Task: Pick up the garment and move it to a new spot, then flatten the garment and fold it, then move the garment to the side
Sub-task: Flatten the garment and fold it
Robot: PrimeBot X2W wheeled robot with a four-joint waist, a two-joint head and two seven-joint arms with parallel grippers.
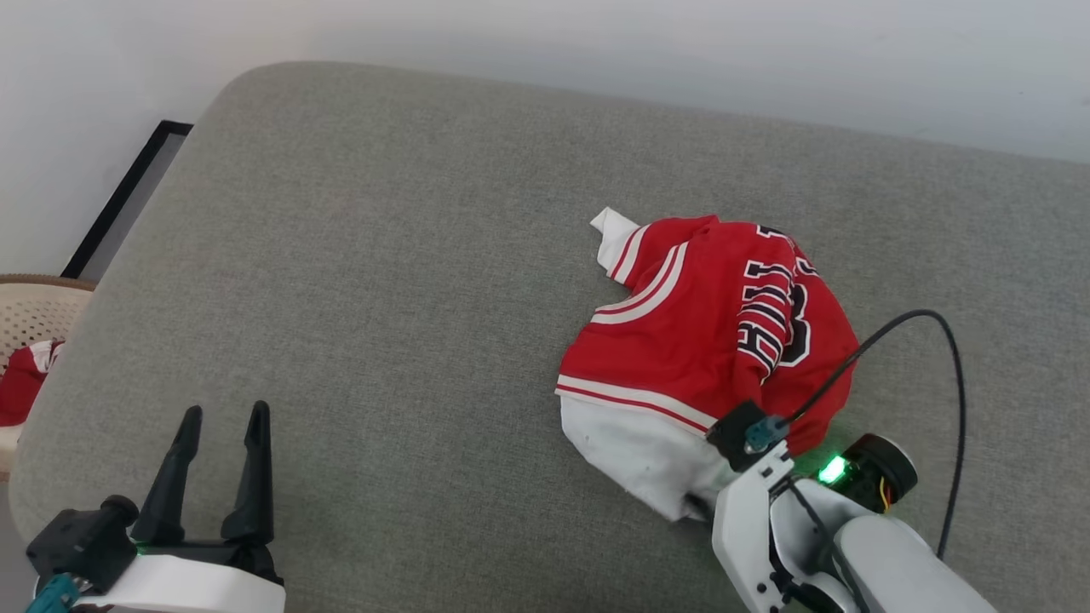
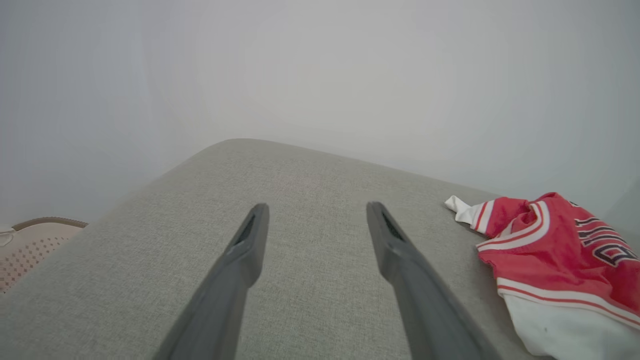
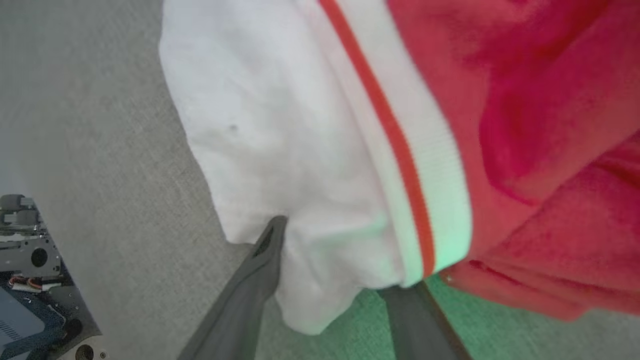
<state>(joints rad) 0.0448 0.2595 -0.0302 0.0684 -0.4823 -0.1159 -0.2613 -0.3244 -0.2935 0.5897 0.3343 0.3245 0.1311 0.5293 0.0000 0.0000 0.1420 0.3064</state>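
A: Where'd the shirt end up?
B: Crumpled midway back on the cushion, right side. Looked soft and floppy. Right gripper straddled the sleeve, not clamped; left gripper gaped wide.

Item 1: grey cushion, woven cover, rounded corners; it runs beneath and ahead of my left gripper.
Item 2: garment, red with white sleeves, crumpled, lying on the cushion well right of that gripper. One white sleeve sits between the fingers of my right gripper.
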